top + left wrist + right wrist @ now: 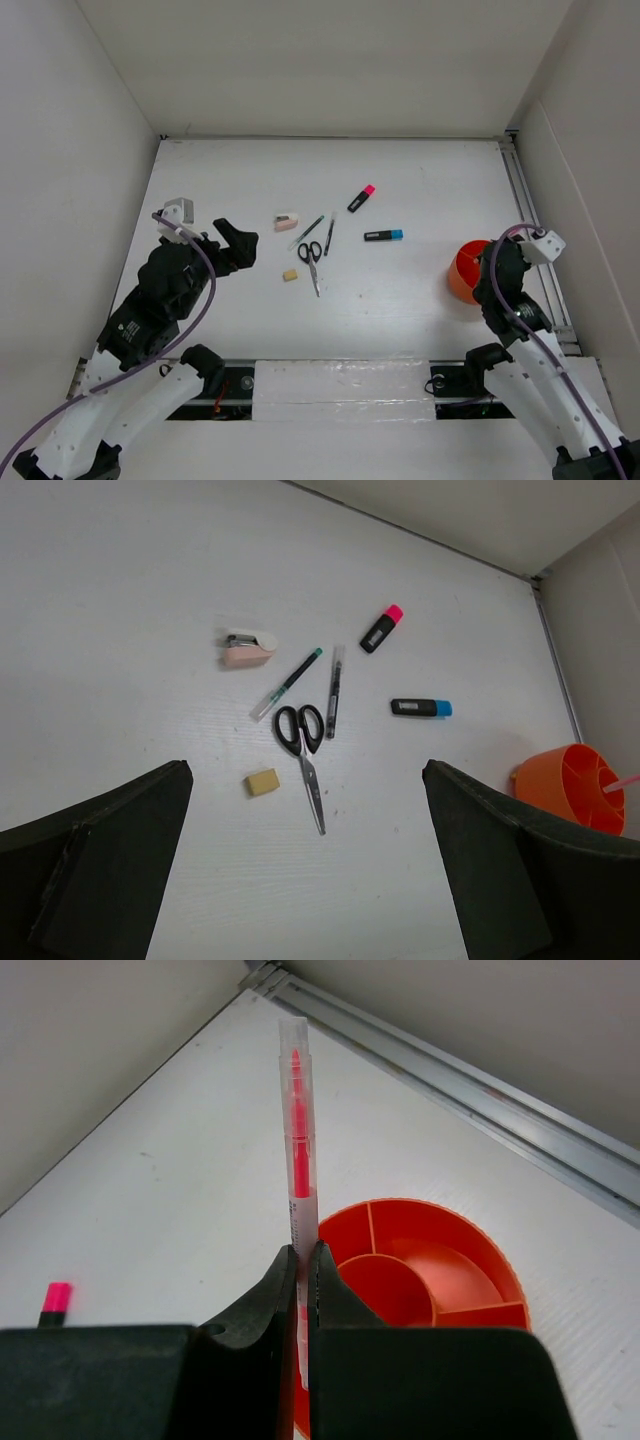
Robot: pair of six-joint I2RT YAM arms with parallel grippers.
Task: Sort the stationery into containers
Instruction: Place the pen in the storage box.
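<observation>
Quick rundown, rn the right gripper [303,1260] is clamped tight on a pen [297,1130]. It's a thin clear tube w/ a pink-red core, standing upright between the fingers, and the low end is hidden behind them. It's right over the tub's [440,1270] left edge, can't tell if it touches.

Tub = low, round, bright orange, w/ a round cell in the middle and thin walls splitting the ring around it. What shows of the inside has nothing in it. It sits on the right side of the table [420,170], by the rail.

Left gripper [245,247] is over the left side w/ jaws spread wide, holding nothing.

Rest of the stuff lies loose mid-table:
- scissors [311,262], black handles, blades pointing near
- yellow eraser [290,274] just left of them
- 2 thin pens, one green-tipped [307,231], one dark [329,232], just beyond the handles
- pink-white thing [287,221] left of the pens, eraser or mini stapler, can't tell
- black marker w/ pink cap [360,198] farthest back
- black marker w/ blue cap [383,236] between scissors and tub
</observation>
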